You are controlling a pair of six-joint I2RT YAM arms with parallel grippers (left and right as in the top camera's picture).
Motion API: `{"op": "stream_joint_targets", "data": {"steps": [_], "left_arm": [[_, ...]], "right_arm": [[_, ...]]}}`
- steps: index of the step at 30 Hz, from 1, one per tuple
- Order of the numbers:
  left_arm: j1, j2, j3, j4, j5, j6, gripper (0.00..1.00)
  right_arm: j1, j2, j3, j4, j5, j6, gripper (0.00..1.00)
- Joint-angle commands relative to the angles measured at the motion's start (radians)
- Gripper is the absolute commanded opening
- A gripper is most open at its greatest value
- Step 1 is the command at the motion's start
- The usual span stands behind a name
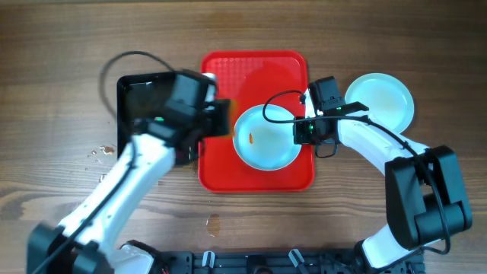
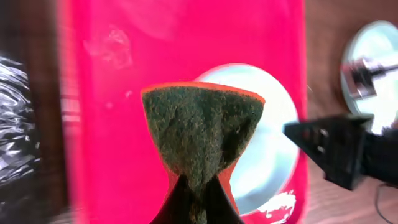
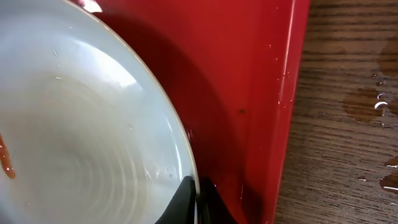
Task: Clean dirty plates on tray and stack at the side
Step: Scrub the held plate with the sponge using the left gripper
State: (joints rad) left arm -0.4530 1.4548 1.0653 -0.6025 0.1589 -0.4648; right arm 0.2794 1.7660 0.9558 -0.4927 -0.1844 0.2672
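Two plates are in view, and only one lies on the tray. At your far left the black tray [image 1: 141, 95] sits on the table [image 1: 456, 46], just beside the tray [image 1: 228, 171]. The left gripper [image 1: 223, 118] hangs over the tray's left edge, pinched tight on a sponge [image 2: 202, 134] whose green pad fans out ahead of it. The sponge looks just short of the plate [image 1: 266, 144], though the wrist view is too blurred for you to be sure they are apart. That plate rests on the tray's right half, with an orange smear [image 1: 251, 138] left of its centre. The right gripper [image 3: 196, 196] is clamped on the plate's right rim, a finger on either side. Farther right, the second plate [image 1: 380, 103] lies on the table, off the tray, with no smear showing.

Mind three risks.
- The rim hold is thin, so a hard wipe could tip the plate or slide it free.
- The sponge is held by a narrow pinch and may fold instead of scrubbing.
- A long stroke to the right would run the left gripper into the right one.

Water drops [image 3: 373, 106] on the table suggest slick surfaces.
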Motion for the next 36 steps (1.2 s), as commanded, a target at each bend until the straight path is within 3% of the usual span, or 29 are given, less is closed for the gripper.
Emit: {"op": "stream_joint_targets", "data": {"steps": [1,7,10,19,24,30,36], "left_arm": [[-0.081,0.118,-0.008,0.080,0.021,-0.134,0.04],[-0.180,0.284,-0.008,0.266,0.095,-0.177,0.04],[-0.204,0.342,-0.008,0.273,0.056,-0.183,0.04],[-0.193,0.392,-0.008,0.130,-0.204,-0.190,0.04],[-0.193,0.392,-0.008,0.083,-0.363,-0.088,0.04],[-0.193,0.391,0.014,0.008,-0.573,-0.090,0.04],[-0.189,0.352,0.085,-0.087,-0.591,-0.162,0.04]], "right_arm": [[0.003,0.010,-0.027,-0.013,0.003,-0.002,0.04],[0.003,0.010,-0.027,-0.016,0.003,-0.003,0.04],[0.003,0.010,-0.027,-0.017,0.003,-0.002,0.04],[0.003,0.010,-0.027,-0.036,0.003,-0.002,0.04],[0.003,0.010,-0.027,-0.040,0.004,0.008,0.04],[0.003,0.010,-0.027,-0.059,0.009,0.058,0.04],[0.003,0.010,-0.027,-0.085,0.052,0.082,0.04]]}}
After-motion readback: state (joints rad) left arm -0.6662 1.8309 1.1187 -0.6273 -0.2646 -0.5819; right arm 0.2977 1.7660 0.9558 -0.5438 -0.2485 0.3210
